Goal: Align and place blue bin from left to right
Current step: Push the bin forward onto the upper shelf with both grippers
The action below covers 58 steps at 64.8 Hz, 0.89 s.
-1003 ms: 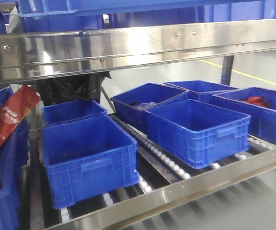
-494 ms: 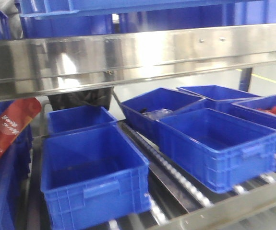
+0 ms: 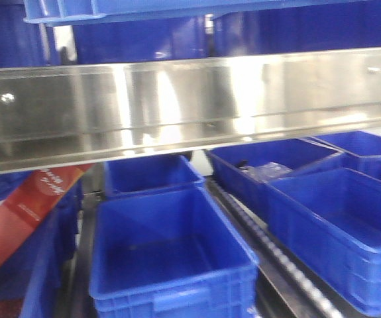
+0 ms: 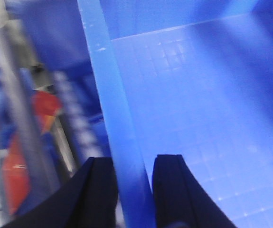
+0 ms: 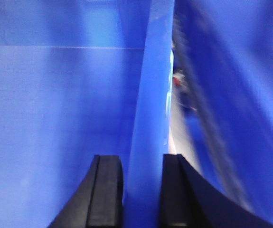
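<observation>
The large light sky-blue plastic bin (image 3: 177, 8) hung at the top of the front view, above the stainless-steel shelf rail (image 3: 190, 99). The left gripper (image 4: 132, 161) had its fingers closed on one wall rim. The right gripper (image 5: 138, 159) clamped another. Deep royal-blue plastic bins (image 3: 170, 258) sat below.

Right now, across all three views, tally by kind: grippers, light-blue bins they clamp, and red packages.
grippers: 2, the left gripper and the right gripper
light-blue bin, its walls clamped by both: 1
red package: 1
total: 4
</observation>
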Available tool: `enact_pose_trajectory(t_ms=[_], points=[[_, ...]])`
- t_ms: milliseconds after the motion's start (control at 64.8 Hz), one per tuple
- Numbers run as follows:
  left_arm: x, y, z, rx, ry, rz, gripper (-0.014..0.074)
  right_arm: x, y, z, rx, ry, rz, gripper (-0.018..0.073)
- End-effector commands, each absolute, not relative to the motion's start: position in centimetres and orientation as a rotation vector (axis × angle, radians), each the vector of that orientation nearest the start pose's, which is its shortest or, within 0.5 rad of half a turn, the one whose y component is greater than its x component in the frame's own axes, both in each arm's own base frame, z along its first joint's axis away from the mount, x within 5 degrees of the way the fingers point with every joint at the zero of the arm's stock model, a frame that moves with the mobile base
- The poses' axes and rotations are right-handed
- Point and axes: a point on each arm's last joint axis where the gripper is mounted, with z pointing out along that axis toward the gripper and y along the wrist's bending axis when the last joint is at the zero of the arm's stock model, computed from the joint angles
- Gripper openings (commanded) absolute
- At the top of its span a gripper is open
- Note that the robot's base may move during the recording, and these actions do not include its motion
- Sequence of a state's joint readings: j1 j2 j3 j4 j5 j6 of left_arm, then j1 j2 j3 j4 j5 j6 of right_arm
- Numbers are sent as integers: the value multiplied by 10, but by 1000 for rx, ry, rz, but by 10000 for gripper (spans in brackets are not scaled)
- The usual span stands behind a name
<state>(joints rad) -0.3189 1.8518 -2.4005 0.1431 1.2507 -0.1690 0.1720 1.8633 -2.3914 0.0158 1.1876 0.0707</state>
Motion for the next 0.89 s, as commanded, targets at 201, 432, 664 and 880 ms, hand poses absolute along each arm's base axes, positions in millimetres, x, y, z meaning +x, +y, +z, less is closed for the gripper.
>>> enact_pose_trajectory(t_ms=[201, 432, 664, 880], points=[[356, -107, 514, 164, 2073, -111, -111, 372, 64, 520, -122, 1996, 140, -63], [356, -107, 514, 164, 2073, -111, -111, 372, 64, 520, -122, 1996, 140, -63], [356, -107, 514, 164, 2073, -111, -111, 372, 64, 520, -122, 1996, 140, -63], [356, -107, 514, 164, 2073, -111, -111, 372, 64, 520, -122, 1996, 140, -63]])
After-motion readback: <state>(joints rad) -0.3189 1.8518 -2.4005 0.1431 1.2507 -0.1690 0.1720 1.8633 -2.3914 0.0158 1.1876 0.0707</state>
